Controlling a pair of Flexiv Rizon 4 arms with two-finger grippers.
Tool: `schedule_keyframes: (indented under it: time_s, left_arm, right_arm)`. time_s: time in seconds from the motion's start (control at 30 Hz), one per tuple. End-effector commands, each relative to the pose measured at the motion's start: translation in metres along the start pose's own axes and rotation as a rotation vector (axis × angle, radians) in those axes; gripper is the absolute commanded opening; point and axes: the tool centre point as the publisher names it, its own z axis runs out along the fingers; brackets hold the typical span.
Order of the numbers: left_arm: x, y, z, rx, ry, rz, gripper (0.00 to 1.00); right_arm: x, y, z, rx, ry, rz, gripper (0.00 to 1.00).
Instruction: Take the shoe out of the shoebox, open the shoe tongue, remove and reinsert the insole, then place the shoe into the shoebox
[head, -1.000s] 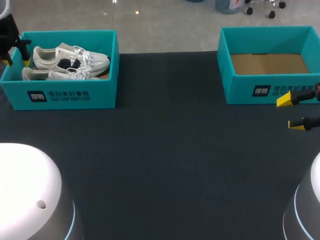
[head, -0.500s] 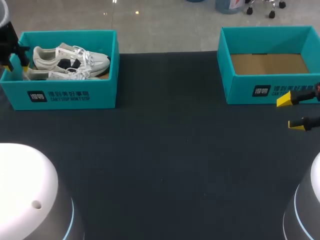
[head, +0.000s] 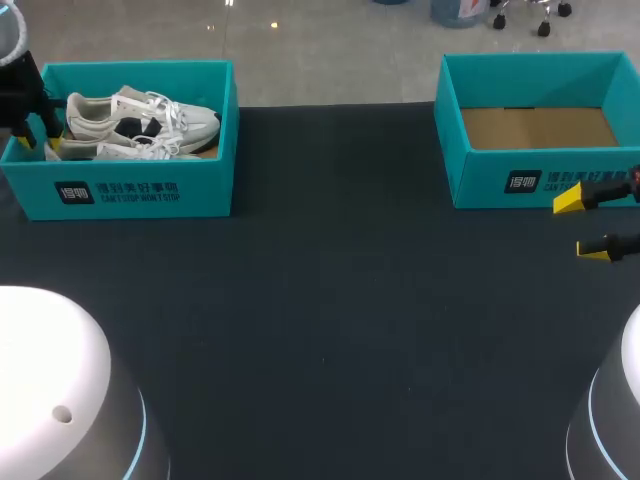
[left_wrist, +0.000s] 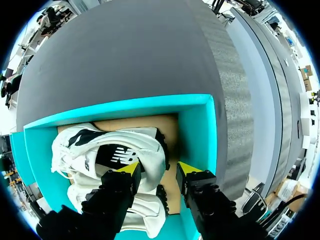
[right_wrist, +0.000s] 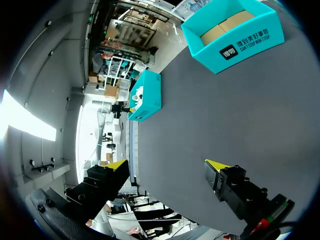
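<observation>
Since both shoes (head: 135, 125) lie inside the shoebox (head: 150, 190), no step is done yet: left jaws stand parted about one heel (left_wrist: 159, 152); right jaws hang wide apart.

The left shoebox (head: 150, 190) is matt teal cardboard, its shoes (head: 140, 115) smooth white, the table (head: 330, 320) matt, grainy.

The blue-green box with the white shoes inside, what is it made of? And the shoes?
Teal shoebox: probably cardboard with a matte printed skin outside; its brown floor shows bare board. White shoes: seemingly soft synthetic leather or fabric, matte, with woven laces and a dark side panel. The exact material can't be told.
</observation>
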Motion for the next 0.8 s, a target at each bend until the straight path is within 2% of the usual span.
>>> schedule_keyframes:
  time_s: [0.03, 0.47, 0.8]
  left_arm:
    - [0.002, 0.008, 0.009, 0.006, -0.003, -0.012, 0.47]
    - [0.000, 0.012, 0.028, 0.013, 0.014, -0.035, 0.47]
    - [-0.004, 0.006, 0.043, 0.000, 0.019, -0.042, 0.47]
  right_arm:
    - [0.000, -0.001, 0.000, -0.002, -0.003, 0.001, 1.00]
    - [0.000, -0.001, 0.000, -0.002, -0.003, 0.001, 1.00]
    - [0.000, -0.001, 0.000, -0.002, -0.003, 0.001, 1.00]
